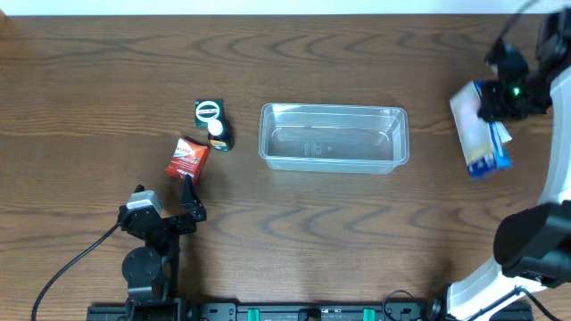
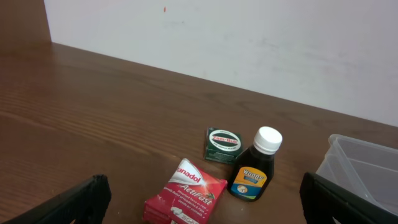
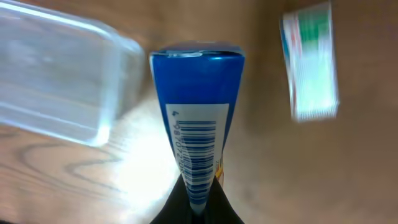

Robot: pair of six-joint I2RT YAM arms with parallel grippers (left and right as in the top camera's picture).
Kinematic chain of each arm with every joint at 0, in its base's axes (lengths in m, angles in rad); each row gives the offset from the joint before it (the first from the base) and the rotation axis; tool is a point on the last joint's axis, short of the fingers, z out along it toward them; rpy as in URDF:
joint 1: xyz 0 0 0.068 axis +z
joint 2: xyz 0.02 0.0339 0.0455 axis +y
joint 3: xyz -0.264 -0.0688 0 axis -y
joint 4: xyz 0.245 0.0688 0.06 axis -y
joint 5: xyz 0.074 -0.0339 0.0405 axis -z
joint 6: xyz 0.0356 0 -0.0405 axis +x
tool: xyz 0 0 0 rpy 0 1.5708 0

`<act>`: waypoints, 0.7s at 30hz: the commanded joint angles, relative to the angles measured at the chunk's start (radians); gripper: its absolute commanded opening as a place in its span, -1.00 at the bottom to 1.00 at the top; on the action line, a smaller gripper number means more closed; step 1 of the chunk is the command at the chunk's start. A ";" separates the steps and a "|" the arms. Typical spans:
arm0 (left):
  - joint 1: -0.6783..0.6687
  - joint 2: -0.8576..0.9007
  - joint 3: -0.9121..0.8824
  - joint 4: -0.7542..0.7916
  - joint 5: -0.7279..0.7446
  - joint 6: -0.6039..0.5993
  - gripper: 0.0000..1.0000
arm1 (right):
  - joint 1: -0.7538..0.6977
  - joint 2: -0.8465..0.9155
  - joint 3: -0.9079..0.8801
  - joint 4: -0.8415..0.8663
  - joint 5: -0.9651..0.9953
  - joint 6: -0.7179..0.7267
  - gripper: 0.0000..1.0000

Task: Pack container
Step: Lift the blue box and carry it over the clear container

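Note:
The clear plastic container stands empty at the table's middle; its corner also shows in the left wrist view and in the right wrist view. My right gripper is shut on a blue box with a barcode and holds it above the table, to the right of the container. My left gripper is open and empty, raised, just in front of a red Panadol box.
A dark syrup bottle with a white cap and a small green box lie left of the container, behind the red box. A white and green box lies on the table by the right gripper.

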 commanded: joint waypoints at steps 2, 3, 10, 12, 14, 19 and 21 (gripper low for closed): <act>0.004 0.001 -0.021 -0.035 -0.027 -0.005 0.96 | 0.174 -0.059 0.099 0.010 -0.094 -0.267 -0.98; 0.004 0.001 -0.021 -0.035 -0.027 -0.004 0.96 | 0.229 -0.066 0.103 0.023 -0.089 -0.331 -0.98; 0.004 0.001 -0.021 -0.035 -0.027 -0.004 0.96 | 0.552 -0.057 0.102 0.060 0.137 -0.592 -0.98; 0.004 0.001 -0.021 -0.035 -0.027 -0.004 0.96 | 0.624 -0.050 0.102 0.085 0.210 -0.592 -0.97; 0.004 0.001 -0.021 -0.035 -0.027 -0.004 0.96 | 0.672 -0.045 0.101 0.103 0.240 -0.592 -0.98; 0.004 0.001 -0.021 -0.035 -0.027 -0.004 0.96 | 0.726 -0.023 0.100 0.101 0.239 -0.603 -0.97; 0.004 0.001 -0.021 -0.035 -0.027 -0.004 0.96 | 0.727 -0.014 0.093 0.090 0.227 -0.603 -0.97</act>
